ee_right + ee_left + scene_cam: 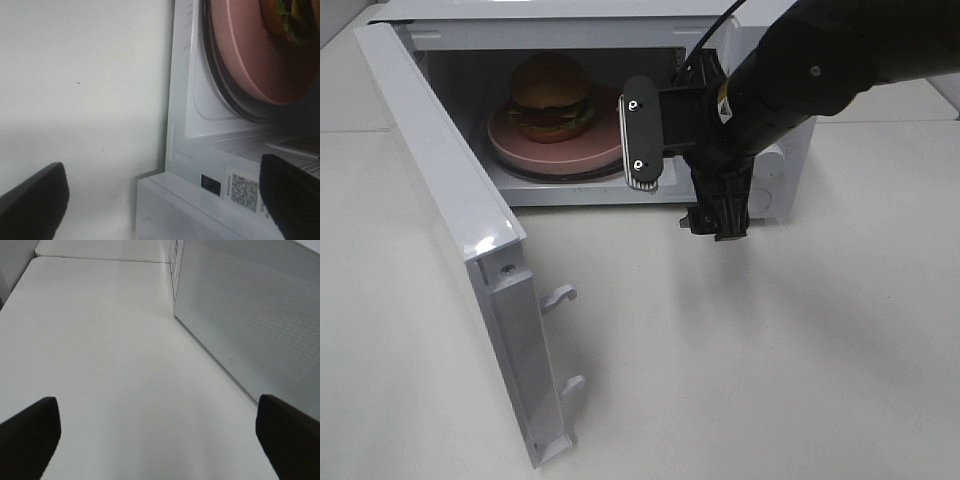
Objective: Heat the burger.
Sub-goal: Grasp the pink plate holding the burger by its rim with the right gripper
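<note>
The burger [552,97], with a golden bun, patty and lettuce, sits on a pink round plate [520,140] inside the open white microwave [570,28]. My right gripper [644,135] is open and empty, turned sideways just outside the front right of the microwave opening, close to the plate's edge. The right wrist view shows its dark fingertips [35,200] wide apart, with the plate [250,60] and a bit of the burger [292,20] beyond. My left gripper [160,440] is open and empty over bare table; it is out of the exterior high view.
The microwave door [450,200] stands swung open toward the front left, with latch hooks [560,296] on its edge. A white meshed panel of the microwave [250,315] is near the left gripper. The microwave's control panel side [782,160] lies behind my right arm.
</note>
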Tool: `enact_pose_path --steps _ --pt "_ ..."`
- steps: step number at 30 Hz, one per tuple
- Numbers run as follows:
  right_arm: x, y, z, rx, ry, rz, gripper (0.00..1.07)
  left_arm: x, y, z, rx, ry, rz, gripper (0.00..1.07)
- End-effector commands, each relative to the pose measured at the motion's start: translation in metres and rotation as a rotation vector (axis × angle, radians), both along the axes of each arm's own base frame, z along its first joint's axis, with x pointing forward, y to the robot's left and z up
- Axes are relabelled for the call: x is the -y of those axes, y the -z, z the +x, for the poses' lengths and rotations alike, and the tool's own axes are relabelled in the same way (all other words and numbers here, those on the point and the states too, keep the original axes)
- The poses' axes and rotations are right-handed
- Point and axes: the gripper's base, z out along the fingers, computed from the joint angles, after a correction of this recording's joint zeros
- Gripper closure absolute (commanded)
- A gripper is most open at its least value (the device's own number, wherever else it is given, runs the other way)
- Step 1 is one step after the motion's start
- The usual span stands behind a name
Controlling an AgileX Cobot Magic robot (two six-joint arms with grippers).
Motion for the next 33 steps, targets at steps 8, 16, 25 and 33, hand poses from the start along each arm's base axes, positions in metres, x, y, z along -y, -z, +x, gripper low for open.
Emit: enact_pose_path --steps 8,16,25,33 --pt "-0.029 0.010 0.022 0.046 -0.041 0.027 0.14 0.000 0.000 -0.001 0.019 -0.001 -0.001 0.09" --pt "-0.051 0.022 0.042 0.061 -0.058 0.039 0.14 0.000 0.000 -0.001 0.019 -0.001 -0.001 0.09" --pt "-0.071 0.046 0.067 0.074 -0.066 0.055 0.16 0.000 0.000 -0.001 0.019 -0.001 -0.001 0.09" --pt "-0.080 0.053 0.083 0.087 -0.057 0.071 0.18 0.000 0.000 -0.001 0.019 -0.001 -0.001 0.09"
